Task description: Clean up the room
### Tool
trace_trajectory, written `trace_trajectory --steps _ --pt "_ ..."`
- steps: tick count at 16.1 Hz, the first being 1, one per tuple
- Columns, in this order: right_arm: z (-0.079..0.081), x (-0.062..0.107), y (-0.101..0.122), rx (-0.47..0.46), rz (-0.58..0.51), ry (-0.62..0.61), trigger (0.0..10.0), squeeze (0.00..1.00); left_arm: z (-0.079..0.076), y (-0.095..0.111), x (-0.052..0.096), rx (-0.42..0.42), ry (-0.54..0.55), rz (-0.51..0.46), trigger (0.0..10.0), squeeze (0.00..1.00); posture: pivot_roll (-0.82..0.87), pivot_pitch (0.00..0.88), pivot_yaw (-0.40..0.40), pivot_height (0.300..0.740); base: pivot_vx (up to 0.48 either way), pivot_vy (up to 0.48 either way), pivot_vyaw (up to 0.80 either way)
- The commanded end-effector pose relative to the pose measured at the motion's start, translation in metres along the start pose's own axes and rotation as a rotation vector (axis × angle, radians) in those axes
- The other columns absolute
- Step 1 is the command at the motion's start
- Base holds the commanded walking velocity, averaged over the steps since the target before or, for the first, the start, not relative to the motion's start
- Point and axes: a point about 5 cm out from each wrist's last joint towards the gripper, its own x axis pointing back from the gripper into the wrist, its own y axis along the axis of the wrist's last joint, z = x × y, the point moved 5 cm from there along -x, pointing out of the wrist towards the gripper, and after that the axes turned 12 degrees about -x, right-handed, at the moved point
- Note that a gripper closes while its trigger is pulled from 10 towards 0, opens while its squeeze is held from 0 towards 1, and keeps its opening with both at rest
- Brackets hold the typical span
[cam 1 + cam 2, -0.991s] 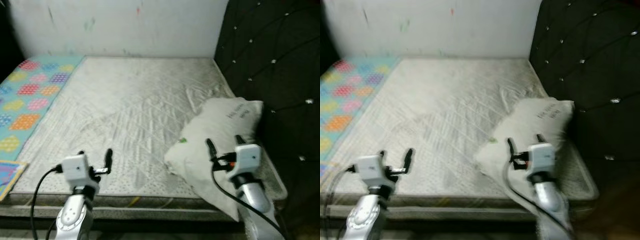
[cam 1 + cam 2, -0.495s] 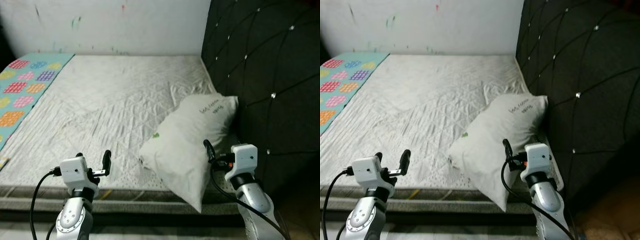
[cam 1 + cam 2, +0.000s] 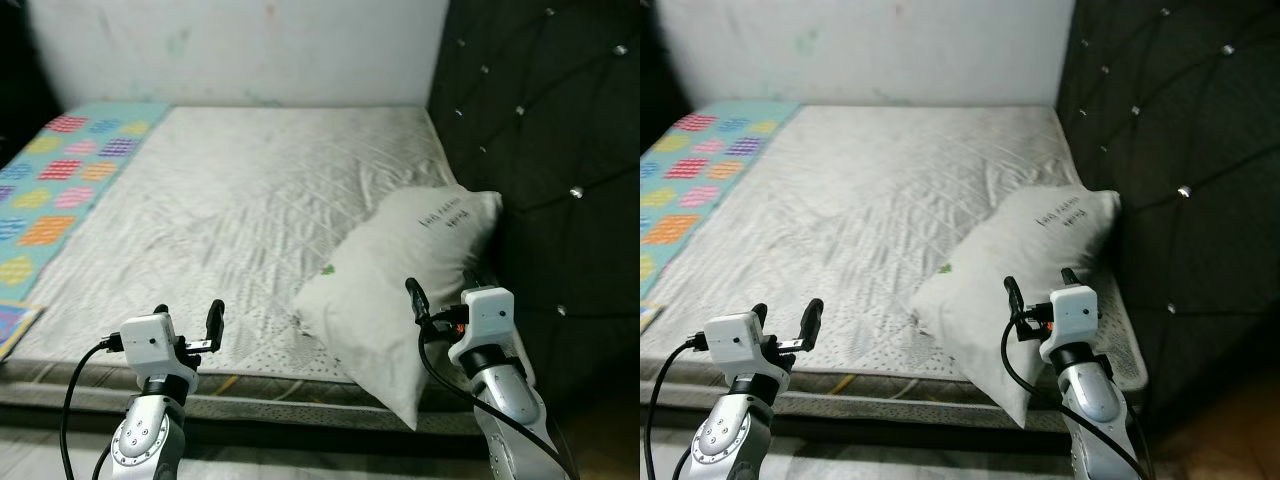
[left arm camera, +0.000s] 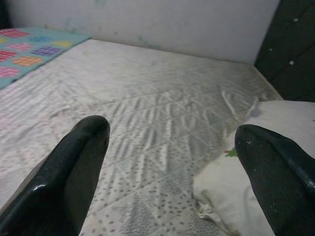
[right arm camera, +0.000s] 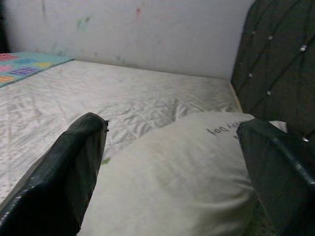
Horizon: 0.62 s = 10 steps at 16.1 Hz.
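Both our claws are spread and empty; we should ease the right claw (image 3: 1036, 289) squarely over the pillow (image 3: 1015, 260) on the bed (image 3: 230, 200) before clenching.

Bed (image 3: 250, 200): quilted cloth cover, matt, greyish-white, stitched in diamonds, creased in places. Pillow (image 3: 400, 275): soft matt cloth, off-white, lightly wrinkled, dark printed lettering near one end. Headboard (image 3: 540, 150): black tufted padding, faint sheen, small shiny studs. Mat (image 3: 60, 190): smooth, pale blue with coloured patches. Wall (image 3: 250, 50): matt white paint, scuffed and stained. Left end effector (image 4: 167, 177) and right end effector (image 5: 172, 172): fingers glossy black plastic; arms silver metal.
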Motion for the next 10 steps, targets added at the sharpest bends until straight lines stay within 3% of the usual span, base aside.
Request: trace_trajectory --steps 1,5,10 --pt "0.0003 -0.0013 -0.0003 0.0 0.004 0.006 10.0 0.0 -0.0009 0.0048 -0.0017 -0.01 -0.021 -0.021 10.0 0.0 -0.15 0.0 0.042 0.74 0.0 0.0 -0.8" --pt "-0.0004 -0.0011 -0.0003 0.0 0.003 0.002 10.0 0.0 -0.002 0.0046 -0.0016 -0.008 -0.028 -0.022 10.0 0.0 -0.15 0.0 0.042 0.74 0.0 0.0 -0.7" --pt "-0.0008 -0.0006 -0.0005 0.004 0.003 0.0 10.0 0.0 -0.0018 0.0024 -0.002 -0.004 -0.01 -0.007 10.0 0.0 -0.16 0.0 0.046 0.74 0.0 0.0 0.0"
